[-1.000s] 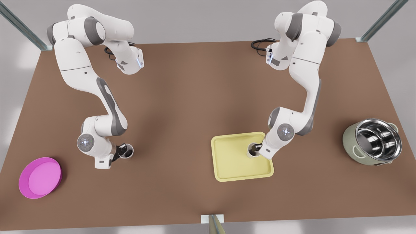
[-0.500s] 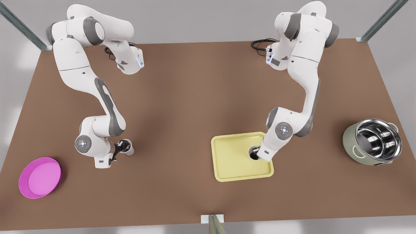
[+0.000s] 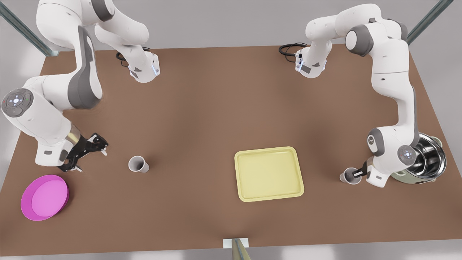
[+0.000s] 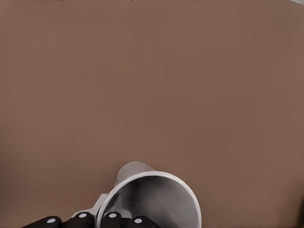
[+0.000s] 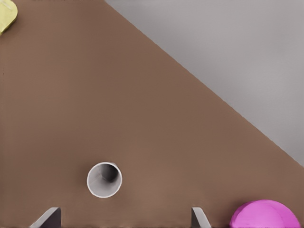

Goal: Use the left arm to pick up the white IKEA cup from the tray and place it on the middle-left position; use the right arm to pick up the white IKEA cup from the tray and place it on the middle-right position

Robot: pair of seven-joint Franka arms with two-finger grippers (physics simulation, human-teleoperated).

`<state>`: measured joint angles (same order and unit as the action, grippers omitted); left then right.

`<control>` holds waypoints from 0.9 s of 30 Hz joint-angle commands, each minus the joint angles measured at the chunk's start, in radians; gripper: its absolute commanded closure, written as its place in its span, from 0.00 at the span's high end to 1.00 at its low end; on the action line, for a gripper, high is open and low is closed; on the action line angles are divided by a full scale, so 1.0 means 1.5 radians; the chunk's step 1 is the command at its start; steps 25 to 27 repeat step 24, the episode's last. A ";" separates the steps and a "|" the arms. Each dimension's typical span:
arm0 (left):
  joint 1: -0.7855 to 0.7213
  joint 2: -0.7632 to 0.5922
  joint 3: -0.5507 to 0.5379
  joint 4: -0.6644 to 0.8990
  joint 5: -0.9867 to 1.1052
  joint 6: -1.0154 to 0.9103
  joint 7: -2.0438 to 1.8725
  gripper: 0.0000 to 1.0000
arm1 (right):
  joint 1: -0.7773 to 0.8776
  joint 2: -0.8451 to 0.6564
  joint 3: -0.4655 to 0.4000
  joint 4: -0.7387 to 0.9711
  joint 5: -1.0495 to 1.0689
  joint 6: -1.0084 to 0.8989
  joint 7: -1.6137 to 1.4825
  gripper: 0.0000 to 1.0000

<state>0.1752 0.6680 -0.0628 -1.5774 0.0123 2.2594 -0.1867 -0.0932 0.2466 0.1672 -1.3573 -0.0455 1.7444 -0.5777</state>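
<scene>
On the table (image 3: 216,108), clear of the bare tray (image 3: 269,196), one cup (image 3: 138,164) is set, with the right gripper (image 3: 88,159) spread wide nearby. The other cup (image 3: 349,176) is clenched by the left gripper (image 3: 357,174), and its release is judged outstanding.

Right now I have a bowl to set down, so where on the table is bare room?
Widest bare stretch: the tabletop between the loose cup and the tray. The tray holds nothing. Crowded: the front view's right, where the left gripper grips the held cup beside the pot; the open right gripper hangs by the plate.
</scene>
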 commanded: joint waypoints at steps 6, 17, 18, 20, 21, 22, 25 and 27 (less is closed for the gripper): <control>-0.001 0.000 -0.001 -0.006 -0.008 0.073 0.238 1.00 | -0.010 -0.040 -0.003 0.011 0.031 -0.258 0.364 1.00; -0.004 -0.364 -0.027 0.042 -0.040 -0.463 0.095 1.00 | -0.009 -0.036 -0.002 0.013 0.025 -0.256 0.364 1.00; -0.005 -0.353 -0.027 0.043 -0.042 -0.453 0.098 1.00 | -0.009 -0.036 -0.002 0.013 0.025 -0.256 0.364 1.00; -0.005 -0.352 -0.027 0.043 -0.042 -0.452 0.098 1.00 | -0.009 -0.036 -0.006 0.015 0.027 -0.256 0.364 1.00; -0.005 -0.351 -0.027 0.044 -0.042 -0.451 0.097 1.00 | -0.009 -0.034 -0.003 0.024 0.027 -0.258 0.369 1.00; -0.005 -0.350 -0.027 0.043 -0.042 -0.448 0.097 1.00 | -0.010 -0.035 -0.011 0.024 0.028 -0.260 0.368 1.00; -0.005 -0.349 -0.027 0.043 -0.041 -0.443 0.094 1.00 | -0.009 -0.035 -0.006 0.024 0.027 -0.259 0.372 1.00; -0.005 -0.349 -0.027 0.043 -0.041 -0.443 0.094 1.00 | -0.009 -0.035 -0.006 0.024 0.027 -0.259 0.372 1.00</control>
